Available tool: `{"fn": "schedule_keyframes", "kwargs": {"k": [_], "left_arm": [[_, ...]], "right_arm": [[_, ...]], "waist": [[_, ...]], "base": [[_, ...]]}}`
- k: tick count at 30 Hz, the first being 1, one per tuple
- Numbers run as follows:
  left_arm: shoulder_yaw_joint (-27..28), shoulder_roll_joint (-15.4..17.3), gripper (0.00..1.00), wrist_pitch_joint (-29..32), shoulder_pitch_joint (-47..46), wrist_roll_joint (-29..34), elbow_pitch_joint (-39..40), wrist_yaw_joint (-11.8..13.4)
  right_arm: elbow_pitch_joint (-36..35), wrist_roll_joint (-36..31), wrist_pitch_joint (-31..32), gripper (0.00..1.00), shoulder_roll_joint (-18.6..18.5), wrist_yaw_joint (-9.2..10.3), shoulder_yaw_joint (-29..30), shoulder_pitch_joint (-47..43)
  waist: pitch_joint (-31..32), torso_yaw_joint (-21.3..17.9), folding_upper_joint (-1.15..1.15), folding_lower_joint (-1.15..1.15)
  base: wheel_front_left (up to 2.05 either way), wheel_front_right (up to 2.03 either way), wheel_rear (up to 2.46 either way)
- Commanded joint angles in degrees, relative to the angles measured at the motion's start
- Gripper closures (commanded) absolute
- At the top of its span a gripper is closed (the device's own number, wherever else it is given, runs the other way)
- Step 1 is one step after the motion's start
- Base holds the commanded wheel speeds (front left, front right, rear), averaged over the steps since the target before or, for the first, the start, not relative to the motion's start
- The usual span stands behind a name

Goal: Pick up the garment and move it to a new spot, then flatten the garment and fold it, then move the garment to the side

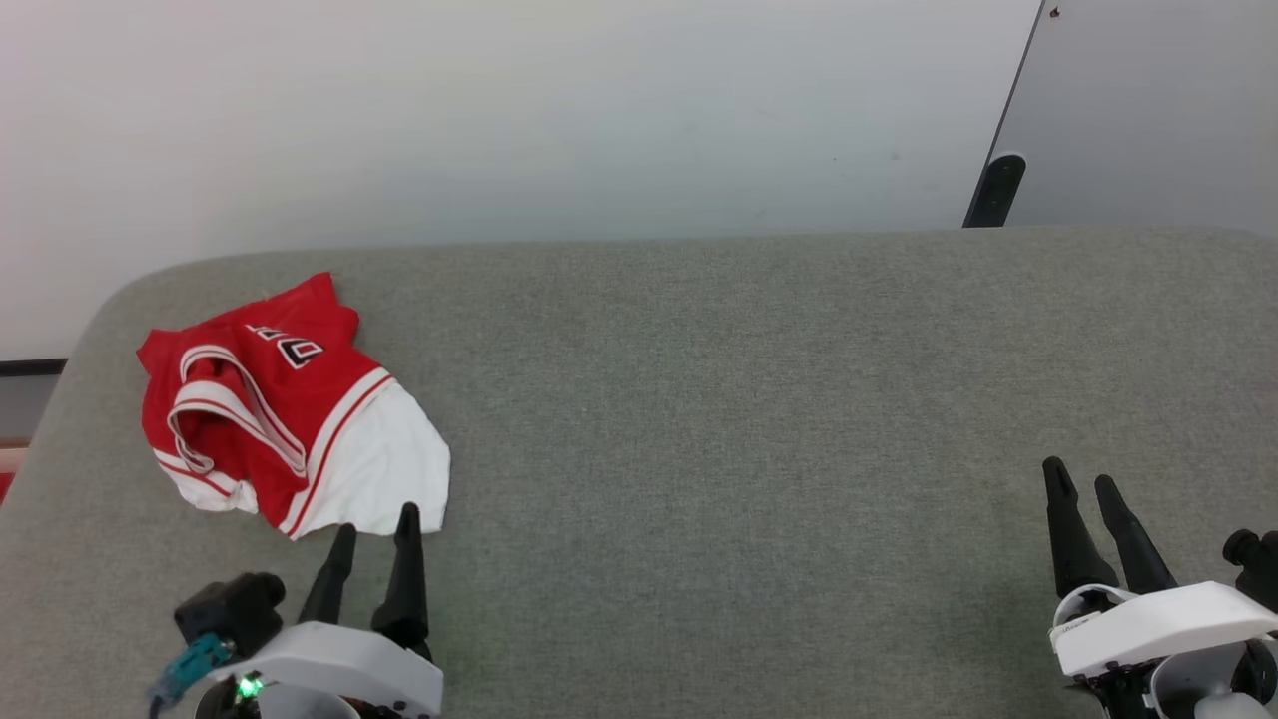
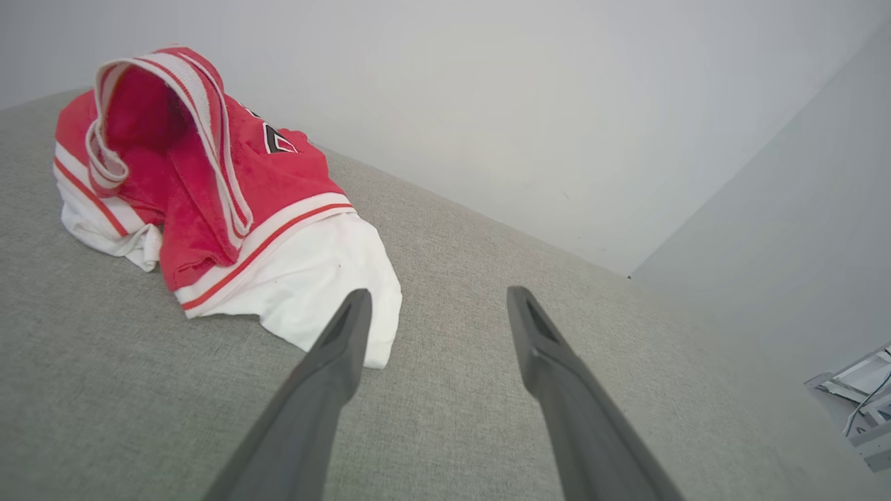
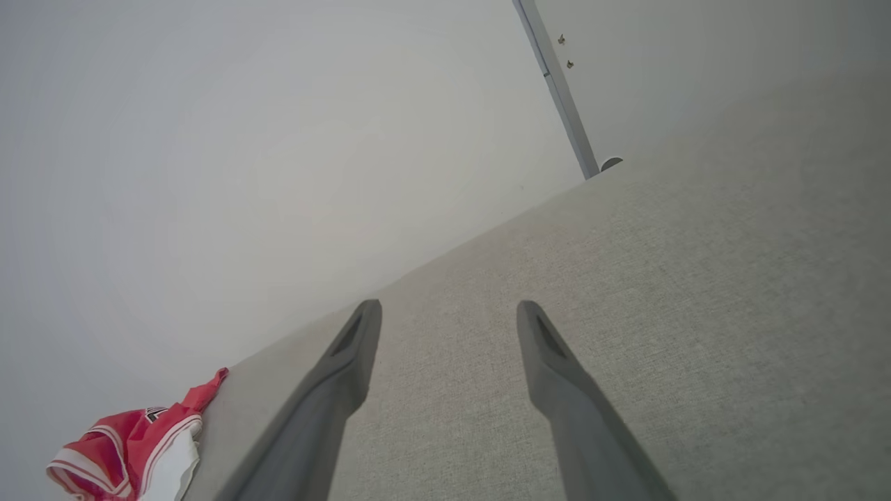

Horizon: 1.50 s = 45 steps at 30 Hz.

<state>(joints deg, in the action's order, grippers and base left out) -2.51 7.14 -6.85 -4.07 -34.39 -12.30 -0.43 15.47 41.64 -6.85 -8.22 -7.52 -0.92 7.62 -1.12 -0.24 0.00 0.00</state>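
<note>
The garment, a red jersey T-shirt with white sleeves and striped trim, lies crumpled at the far left of the grey padded surface. Black white-outlined lettering shows on a fold. My left gripper stands open just in front of the white sleeve's near edge, touching nothing. In the left wrist view the garment lies up and left of the open left gripper, whose left fingertip overlaps the sleeve's corner in the picture. My right gripper is open at the lower right, far from the cloth. In the right wrist view the right gripper is open and the garment shows at the bottom left.
A pale wall runs behind the surface. A dark post foot and a grey panel stand at the back right. The surface's rounded left corner is close to the garment. White equipment with cables shows at the left wrist view's right edge.
</note>
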Motion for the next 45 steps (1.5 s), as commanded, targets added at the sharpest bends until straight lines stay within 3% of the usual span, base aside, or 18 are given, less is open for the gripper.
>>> {"fn": "schedule_keyframes", "kwargs": {"k": [1,31,45], "left_arm": [[-0.4,0.5,0.00,-0.6,-0.5,2.1,0.4,0.4],[-3.7,2.3,0.00,-4.8,0.3,18.8,-0.2,3.6],[-4.6,2.5,0.00,-6.4,0.1,24.5,-0.9,4.3]], "right_arm": [[-0.4,-2.0,-0.6,0.00,-0.4,0.03,-0.4,1.2],[0.5,-20.5,-4.7,0.00,-0.4,0.04,0.2,0.7],[1.3,-25.2,-6.4,0.00,0.0,0.05,0.3,1.0]], "waist": [[0.0,0.0,0.00,0.00],[-0.2,0.0,0.00,0.00],[-0.5,-0.1,0.00,0.00]], "base": [[0.00,0.00,0.00],[0.00,0.00,0.00],[0.00,0.00,0.00]]}}
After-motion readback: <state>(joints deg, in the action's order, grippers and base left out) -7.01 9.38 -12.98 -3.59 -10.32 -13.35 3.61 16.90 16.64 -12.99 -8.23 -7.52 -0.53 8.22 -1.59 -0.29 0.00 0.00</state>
